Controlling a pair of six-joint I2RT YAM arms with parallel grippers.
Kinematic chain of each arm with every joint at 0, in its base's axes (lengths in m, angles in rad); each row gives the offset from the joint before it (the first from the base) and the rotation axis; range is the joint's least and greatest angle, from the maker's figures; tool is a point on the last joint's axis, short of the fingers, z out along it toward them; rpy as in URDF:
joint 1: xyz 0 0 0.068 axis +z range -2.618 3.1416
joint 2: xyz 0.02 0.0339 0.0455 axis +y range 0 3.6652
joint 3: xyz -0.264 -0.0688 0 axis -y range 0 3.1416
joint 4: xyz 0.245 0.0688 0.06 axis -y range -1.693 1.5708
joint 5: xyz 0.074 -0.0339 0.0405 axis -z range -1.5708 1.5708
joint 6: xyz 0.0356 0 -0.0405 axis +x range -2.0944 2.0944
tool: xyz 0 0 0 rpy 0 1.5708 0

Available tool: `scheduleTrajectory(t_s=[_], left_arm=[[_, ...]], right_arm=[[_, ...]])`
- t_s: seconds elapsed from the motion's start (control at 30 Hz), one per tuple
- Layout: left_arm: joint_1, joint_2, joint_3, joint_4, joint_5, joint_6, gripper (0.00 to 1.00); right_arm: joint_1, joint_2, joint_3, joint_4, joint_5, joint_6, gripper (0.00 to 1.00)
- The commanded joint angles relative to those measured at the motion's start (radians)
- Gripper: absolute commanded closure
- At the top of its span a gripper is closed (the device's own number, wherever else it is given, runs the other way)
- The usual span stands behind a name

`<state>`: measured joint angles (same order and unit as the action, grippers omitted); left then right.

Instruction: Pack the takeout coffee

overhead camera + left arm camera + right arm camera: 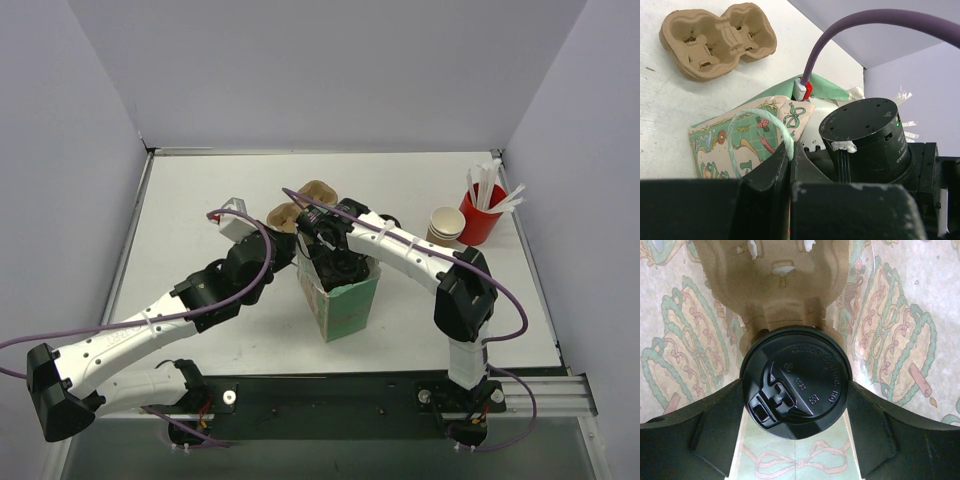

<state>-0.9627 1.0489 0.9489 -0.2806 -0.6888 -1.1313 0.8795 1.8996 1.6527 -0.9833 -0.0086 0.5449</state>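
White arms (120, 345) with black joints (462, 300) carry purple cables (880, 14).

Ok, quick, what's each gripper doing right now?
Left gripper: closed on the rim of the gift bag.
Right gripper: closed on the lidded takeout coffee, down inside the bag.

The paper bag (345, 305) is mint green outside, and its panels have a cream ground printed with green garlands, bows and pink accents. The takeout coffee (795, 382) shows only a glossy black lid with embossed lettering. The pulp carrier (717, 40) is plain tan-brown. A red cup (482, 226) holds white sticks (488, 185). The cable (865, 22) is purple and the table (200, 200) is white.
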Motion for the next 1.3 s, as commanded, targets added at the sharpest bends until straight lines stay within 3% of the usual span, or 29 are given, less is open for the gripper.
scheduleTrajectory(t_s=[0.0, 0.3, 0.57, 0.83, 1.27], left_arm=[[-0.005, 0.007, 0.044, -0.006, 0.015, 0.027, 1.00], [-0.005, 0.003, 0.045, -0.008, 0.011, 0.042, 1.00], [-0.005, 0.007, 0.051, -0.008, -0.012, 0.080, 1.00], [-0.007, 0.017, 0.057, 0.011, -0.021, 0.110, 1.00], [-0.007, 0.042, 0.076, 0.054, -0.006, 0.146, 1.00]], right_arm=[[0.013, 0.018, -0.041, -0.054, 0.002, -0.007, 0.88], [0.013, 0.004, -0.033, -0.051, 0.006, -0.005, 0.89], [0.001, -0.004, 0.177, -0.159, 0.041, -0.023, 0.89], [-0.001, 0.029, 0.280, -0.251, 0.035, -0.037, 0.89], [0.003, 0.050, 0.164, -0.200, 0.018, -0.042, 0.89]])
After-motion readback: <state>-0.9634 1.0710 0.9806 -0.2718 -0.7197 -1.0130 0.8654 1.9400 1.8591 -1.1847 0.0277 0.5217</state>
